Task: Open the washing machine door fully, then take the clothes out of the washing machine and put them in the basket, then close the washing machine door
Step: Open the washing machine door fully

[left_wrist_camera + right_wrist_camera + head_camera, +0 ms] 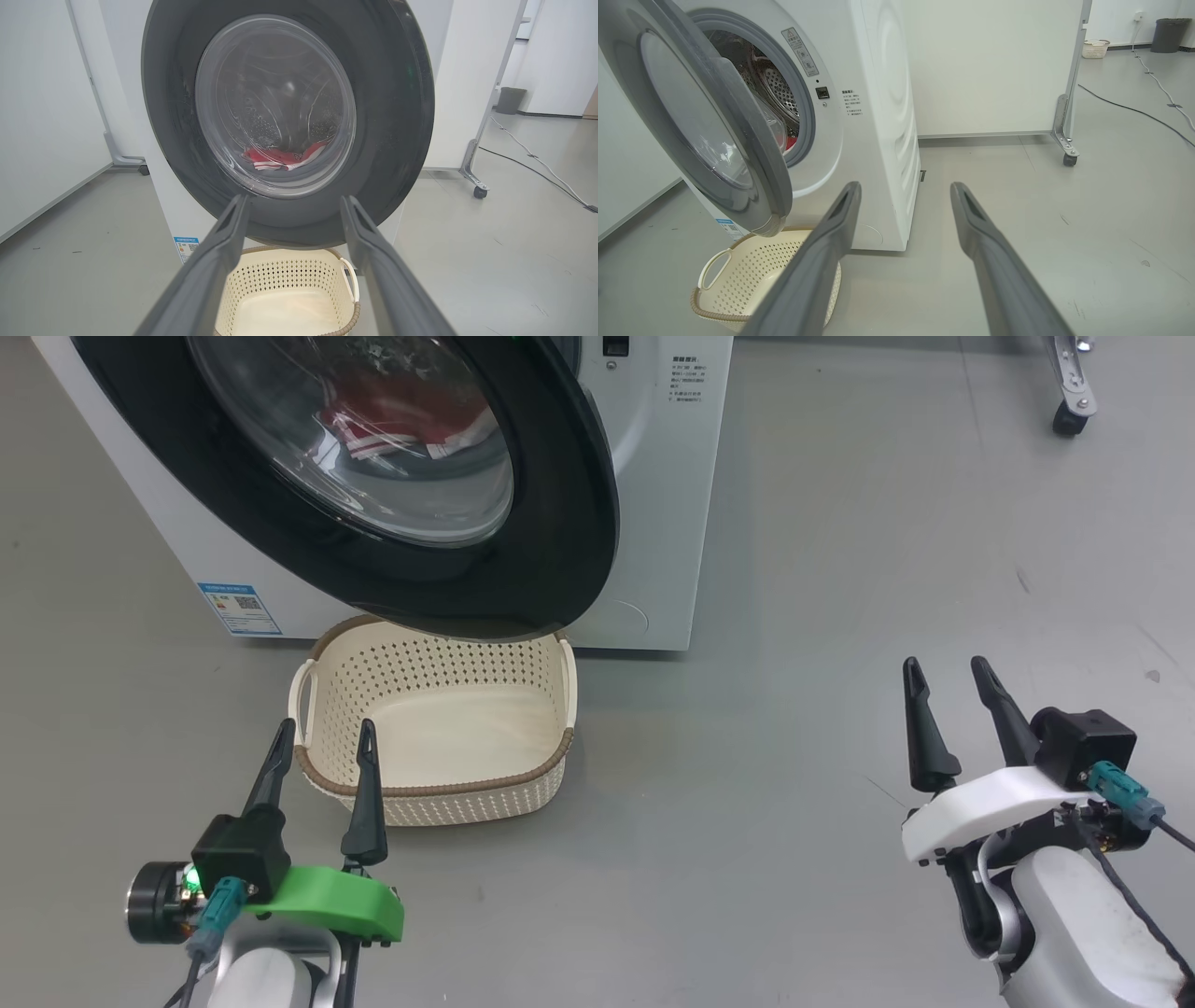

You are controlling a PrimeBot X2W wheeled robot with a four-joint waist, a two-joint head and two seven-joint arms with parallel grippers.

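Left gripper (326,726) and right gripper (945,665) both spread wide, empty, low before the part-swung washing machine door (569,523) overhanging the basket (448,807); clothes (401,420) lie inside the washing machine (653,476); risk: door likely blocks reach and drop unless swung wider.

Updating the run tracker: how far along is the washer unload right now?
Done: the washing machine door stands partly swung off the washing machine, not fully open. In hand: nothing; the left gripper and right gripper are open, clear of the door. Left: finish opening it, move the red clothes from inside into the basket, which is empty, then shut the door.
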